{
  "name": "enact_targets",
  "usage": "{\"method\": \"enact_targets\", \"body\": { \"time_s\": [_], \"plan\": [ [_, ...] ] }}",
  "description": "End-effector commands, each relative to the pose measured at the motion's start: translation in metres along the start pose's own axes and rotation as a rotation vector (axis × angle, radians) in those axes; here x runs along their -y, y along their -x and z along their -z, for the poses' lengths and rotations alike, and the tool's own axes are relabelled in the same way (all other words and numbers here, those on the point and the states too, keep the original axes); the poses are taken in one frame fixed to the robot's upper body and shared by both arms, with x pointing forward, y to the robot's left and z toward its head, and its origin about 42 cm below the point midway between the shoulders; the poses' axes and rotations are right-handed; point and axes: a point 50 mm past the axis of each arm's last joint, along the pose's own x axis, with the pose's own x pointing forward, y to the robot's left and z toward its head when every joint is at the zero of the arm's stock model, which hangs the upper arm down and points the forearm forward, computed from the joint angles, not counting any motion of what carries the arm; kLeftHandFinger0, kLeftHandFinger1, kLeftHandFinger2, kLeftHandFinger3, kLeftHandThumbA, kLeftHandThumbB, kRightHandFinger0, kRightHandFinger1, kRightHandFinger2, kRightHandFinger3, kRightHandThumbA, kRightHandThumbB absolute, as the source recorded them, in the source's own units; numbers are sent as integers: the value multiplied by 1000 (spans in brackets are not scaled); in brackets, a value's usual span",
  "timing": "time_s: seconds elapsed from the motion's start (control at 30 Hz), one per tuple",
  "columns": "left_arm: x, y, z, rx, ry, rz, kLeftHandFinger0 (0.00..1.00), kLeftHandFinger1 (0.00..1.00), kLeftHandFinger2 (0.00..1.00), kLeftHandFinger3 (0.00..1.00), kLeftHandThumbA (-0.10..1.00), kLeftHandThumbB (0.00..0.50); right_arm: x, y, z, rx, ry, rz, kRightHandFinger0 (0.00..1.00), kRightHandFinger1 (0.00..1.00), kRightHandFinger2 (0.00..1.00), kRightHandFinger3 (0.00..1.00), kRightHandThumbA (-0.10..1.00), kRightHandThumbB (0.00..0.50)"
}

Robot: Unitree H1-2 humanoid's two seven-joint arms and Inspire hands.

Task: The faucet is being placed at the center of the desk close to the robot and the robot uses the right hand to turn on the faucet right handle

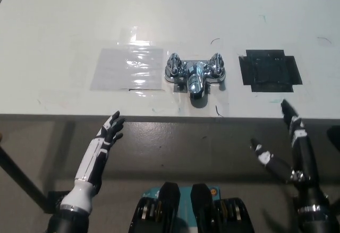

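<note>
Faucet [194, 74] untouched; right robot hand [297, 153] splayed, nearby.

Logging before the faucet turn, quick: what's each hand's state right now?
Left hand: open, holding nothing, resting in front of the desk edge.
Right hand: open, holding nothing, not touching the faucet.
</note>
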Motion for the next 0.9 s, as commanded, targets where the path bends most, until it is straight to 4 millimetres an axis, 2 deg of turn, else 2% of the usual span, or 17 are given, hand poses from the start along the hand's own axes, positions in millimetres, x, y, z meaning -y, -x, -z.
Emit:
{"method": "enact_targets", "body": {
  "time_s": [0.0, 0.07, 0.17, 0.2, 0.23, 0.3, 0.33, 0.4, 0.47, 0.5, 0.53, 0.57, 0.6, 0.63, 0.7, 0.77, 0.87],
  "plan": [
    [5, -8, -18, 82, -16, 11, 1000, 1000, 1000, 1000, 1000, 47, 8, -24, -42, 207, 3, 80, 1000, 1000, 1000, 1000, 749, 89],
    [5, -1, -13, 75, -11, 19, 1000, 1000, 1000, 1000, 1000, 28, 12, -24, -52, 234, 1, 87, 1000, 1000, 1000, 1000, 797, 83],
    [7, 7, -8, 55, -12, 23, 1000, 1000, 1000, 1000, 1000, 29, 20, -29, -68, 259, 5, 116, 1000, 1000, 1000, 1000, 847, 134],
    [7, 8, -7, 52, -12, 24, 1000, 1000, 1000, 1000, 1000, 28, 22, -30, -71, 263, 8, 121, 1000, 1000, 1000, 1000, 865, 135],
    [8, 10, -5, 48, -11, 25, 1000, 1000, 1000, 1000, 1000, 28, 28, -36, -81, 278, 28, 116, 1000, 1000, 1000, 1000, 904, 153],
    [8, 12, -3, 32, -23, 26, 1000, 1000, 1000, 1000, 1000, 40, 40, -52, -104, 315, 62, 102, 1000, 1000, 1000, 1000, 929, 141],
    [8, 14, -2, 29, -24, 27, 1000, 1000, 1000, 1000, 1000, 28, 43, -56, -109, 316, 62, 96, 1000, 1000, 1000, 1000, 934, 154],
    [9, 16, 0, 20, -25, 28, 1000, 1000, 1000, 1000, 1000, 25, 55, -80, -134, 316, 84, 64, 1000, 1000, 1000, 1000, 973, 176],
    [9, 17, 1, 15, -27, 27, 1000, 1000, 1000, 1000, 1000, 28, 62, -102, -155, 299, 147, 24, 1000, 1000, 1000, 1000, 1000, 165],
    [9, 19, 2, 12, -28, 25, 1000, 1000, 1000, 1000, 1000, 21, 65, -117, -167, 287, 184, -8, 1000, 1000, 1000, 1000, 1000, 158],
    [8, 19, 3, 13, -30, 23, 1000, 1000, 1000, 1000, 1000, 21, 69, -136, -181, 265, 227, -43, 1000, 1000, 1000, 1000, 1000, 179],
    [8, 19, 3, 12, -32, 22, 1000, 1000, 1000, 1000, 1000, 22, 70, -144, -187, 248, 248, -55, 1000, 1000, 1000, 1000, 1000, 181],
    [8, 21, 5, 8, -29, 22, 1000, 1000, 1000, 1000, 1000, 21, 71, -163, -199, 198, 298, -85, 1000, 1000, 1000, 1000, 1000, 242],
    [8, 22, 6, 8, -27, 23, 1000, 1000, 1000, 1000, 1000, 19, 71, -177, -207, 194, 325, -108, 1000, 1000, 1000, 1000, 1000, 266],
    [7, 21, 6, 12, -29, 24, 1000, 1000, 1000, 1000, 1000, 16, 71, -211, -228, 192, 389, -194, 1000, 1000, 1000, 1000, 1000, 224],
    [6, 21, 6, 14, -27, 24, 1000, 1000, 1000, 1000, 1000, 16, 68, -242, -248, 168, 432, -269, 1000, 1000, 1000, 1000, 1000, 221],
    [6, 21, 5, 15, -29, 23, 1000, 1000, 1000, 1000, 1000, 13, 62, -274, -268, 113, 590, -330, 1000, 1000, 1000, 1000, 1000, 272]
  ]
}}
